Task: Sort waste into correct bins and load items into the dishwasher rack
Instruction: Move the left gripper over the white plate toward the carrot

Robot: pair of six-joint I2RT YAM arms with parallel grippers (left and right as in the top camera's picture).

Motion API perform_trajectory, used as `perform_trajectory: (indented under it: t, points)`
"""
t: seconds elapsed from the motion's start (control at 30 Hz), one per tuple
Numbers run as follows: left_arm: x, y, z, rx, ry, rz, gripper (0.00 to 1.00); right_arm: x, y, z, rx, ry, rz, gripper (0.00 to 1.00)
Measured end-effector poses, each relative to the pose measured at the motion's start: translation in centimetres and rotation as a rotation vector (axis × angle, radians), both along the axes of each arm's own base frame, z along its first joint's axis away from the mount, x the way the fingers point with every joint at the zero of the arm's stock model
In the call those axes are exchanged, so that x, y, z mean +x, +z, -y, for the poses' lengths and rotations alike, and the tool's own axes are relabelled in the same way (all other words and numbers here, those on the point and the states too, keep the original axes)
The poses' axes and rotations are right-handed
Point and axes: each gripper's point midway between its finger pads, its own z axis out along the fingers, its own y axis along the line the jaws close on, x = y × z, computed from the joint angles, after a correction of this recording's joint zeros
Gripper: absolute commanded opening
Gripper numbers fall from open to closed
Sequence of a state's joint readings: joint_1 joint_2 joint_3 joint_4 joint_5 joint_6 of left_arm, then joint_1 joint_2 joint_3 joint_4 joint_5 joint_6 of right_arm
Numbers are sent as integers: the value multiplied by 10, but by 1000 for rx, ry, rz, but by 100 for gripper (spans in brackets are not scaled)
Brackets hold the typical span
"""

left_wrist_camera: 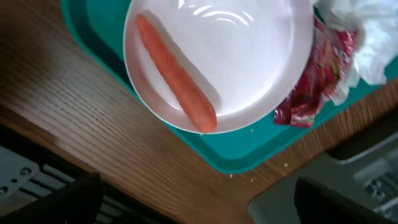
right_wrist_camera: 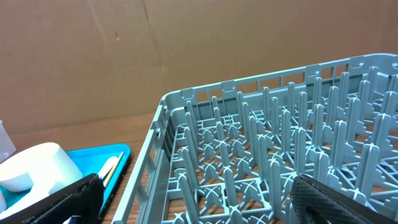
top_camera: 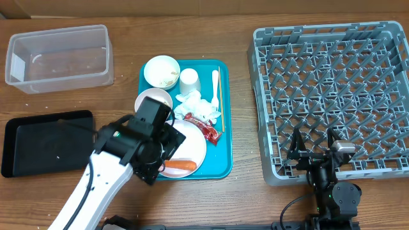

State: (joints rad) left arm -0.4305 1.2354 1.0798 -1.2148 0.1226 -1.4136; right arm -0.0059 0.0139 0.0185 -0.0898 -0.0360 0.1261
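On the teal tray (top_camera: 220,163) lie a white plate (top_camera: 195,144) with an orange carrot (top_camera: 179,165), a red wrapper (top_camera: 206,130), crumpled napkins (top_camera: 199,107), a cup (top_camera: 189,80), a fork (top_camera: 215,82) and two bowls (top_camera: 161,71) (top_camera: 153,100); the far bowl holds beige scraps. My left gripper (top_camera: 156,153) hovers open above the plate's left side. Its wrist view shows the carrot (left_wrist_camera: 177,74) on the plate (left_wrist_camera: 236,56), with the gripper (left_wrist_camera: 199,205) open and nothing between its fingers. My right gripper (top_camera: 314,147) stands open over the near edge of the grey rack (top_camera: 332,96).
A clear tub (top_camera: 57,56) sits at the back left and a black tray (top_camera: 45,140) at the front left. In the right wrist view the rack's pegs (right_wrist_camera: 267,143) fill the space ahead, with the cup (right_wrist_camera: 37,165) and the teal tray (right_wrist_camera: 93,155) to the left.
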Motion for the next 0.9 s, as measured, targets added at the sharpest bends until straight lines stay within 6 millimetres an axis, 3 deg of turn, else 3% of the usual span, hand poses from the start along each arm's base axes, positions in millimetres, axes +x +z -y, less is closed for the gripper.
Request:
perform_trajectory:
  t: [0.17,0.43,0.83,0.9]
  points:
    - [10,-23,3,29,91,-80,100,0,0,0,0,0,0,100]
    - [9,-61,4,98,119,-236,100,0,0,0,0,0,0,100]
    - [13,-82,4,121,122,-262,100,0,0,0,0,0,0,100]
    - [22,-91,8,102,97,-214,100,0,0,0,0,0,0,100]
